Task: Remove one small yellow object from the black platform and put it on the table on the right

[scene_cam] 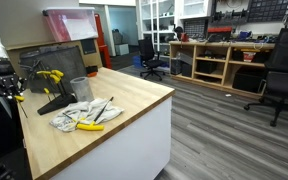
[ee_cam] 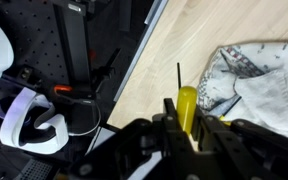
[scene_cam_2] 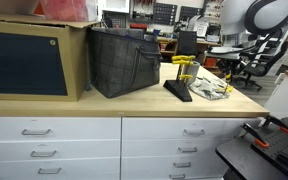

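Note:
In the wrist view my gripper [ee_cam: 189,125] is shut on a yellow-handled screwdriver [ee_cam: 187,105], whose thin black shaft points away over the wooden table [ee_cam: 174,40], close to its edge. In an exterior view the gripper [scene_cam: 11,90] hangs at the table's left end, next to the black platform [scene_cam: 54,102], which holds more yellow-handled tools [scene_cam: 50,74]. The platform [scene_cam_2: 177,91] and its yellow tools [scene_cam_2: 185,62] also show in the second exterior view. My fingers hide the lower part of the handle.
A crumpled white cloth [scene_cam: 79,113] lies beside the platform with a yellow tool [scene_cam: 90,126] on it, and shows in the wrist view [ee_cam: 259,75]. A metal cup [scene_cam: 80,88] stands behind it. A dark bag [scene_cam_2: 124,60] and a cardboard box [scene_cam_2: 24,60] stand on the table.

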